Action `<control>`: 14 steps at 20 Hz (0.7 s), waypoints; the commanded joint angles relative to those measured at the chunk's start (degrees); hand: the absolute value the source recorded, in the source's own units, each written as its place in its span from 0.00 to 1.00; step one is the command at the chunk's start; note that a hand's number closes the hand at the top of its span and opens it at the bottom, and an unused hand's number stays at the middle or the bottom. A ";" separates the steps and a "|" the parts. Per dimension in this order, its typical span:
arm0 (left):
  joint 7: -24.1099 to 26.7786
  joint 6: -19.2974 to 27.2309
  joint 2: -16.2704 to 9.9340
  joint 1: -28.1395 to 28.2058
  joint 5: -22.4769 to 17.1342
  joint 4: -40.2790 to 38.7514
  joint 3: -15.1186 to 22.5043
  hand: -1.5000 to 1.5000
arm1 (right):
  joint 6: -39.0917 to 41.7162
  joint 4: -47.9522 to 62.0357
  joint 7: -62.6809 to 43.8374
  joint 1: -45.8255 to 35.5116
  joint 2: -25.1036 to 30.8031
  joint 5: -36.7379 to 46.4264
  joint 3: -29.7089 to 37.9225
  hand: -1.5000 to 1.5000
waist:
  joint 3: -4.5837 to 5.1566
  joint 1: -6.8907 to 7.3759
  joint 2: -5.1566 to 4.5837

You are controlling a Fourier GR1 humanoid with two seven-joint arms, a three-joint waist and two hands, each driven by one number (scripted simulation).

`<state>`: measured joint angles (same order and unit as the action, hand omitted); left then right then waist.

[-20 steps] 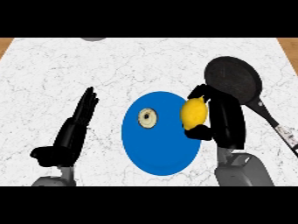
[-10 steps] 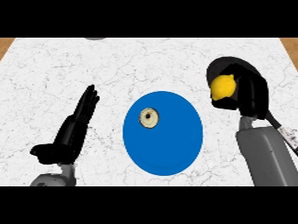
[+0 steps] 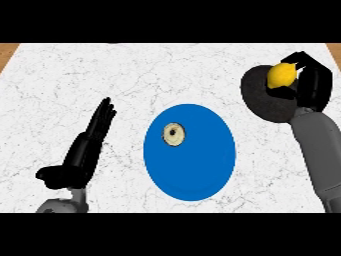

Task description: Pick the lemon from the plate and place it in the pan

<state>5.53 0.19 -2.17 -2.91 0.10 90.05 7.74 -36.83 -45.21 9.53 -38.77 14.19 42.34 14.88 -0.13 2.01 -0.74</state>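
Since a second ago: the lemon point(image 3: 281, 75) has left the blue plate point(image 3: 191, 165) and now sits over the pan point(image 3: 269, 97) at 2 o'clock.
Right hand point(image 3: 313, 82): fingers curled round the lemon.
Left hand point(image 3: 84, 150): resting at 8 o'clock on the tabletop point(image 3: 69, 75), fingers straight.
Meaning: only the release looks left.

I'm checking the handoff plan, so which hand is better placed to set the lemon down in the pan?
The right hand: its fingers are curled round the lemon, directly over the pan. The left hand rests open, left of the blue plate.
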 commanded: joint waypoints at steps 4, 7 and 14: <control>-0.70 -0.14 0.43 -1.31 0.37 -0.67 0.35 0.50 | -3.26 18.50 13.93 -9.17 5.66 -6.64 7.94 1.00 | -0.07 1.01 -0.52; 1.16 -1.90 -0.65 -0.38 -0.13 0.26 0.60 0.50 | 7.54 25.84 0.71 -10.20 8.60 -2.03 4.89 0.00 | 0.07 2.96 -1.19; 0.20 -0.03 1.58 -1.85 1.23 -0.43 2.00 0.50 | 20.86 33.38 3.24 -14.87 7.10 -2.72 4.07 0.00 | -0.18 3.60 -1.47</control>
<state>5.50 -0.37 -1.30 -4.54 0.86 89.86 9.28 -21.61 -15.81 13.03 -50.49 21.84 40.72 18.15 -0.24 4.96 -2.01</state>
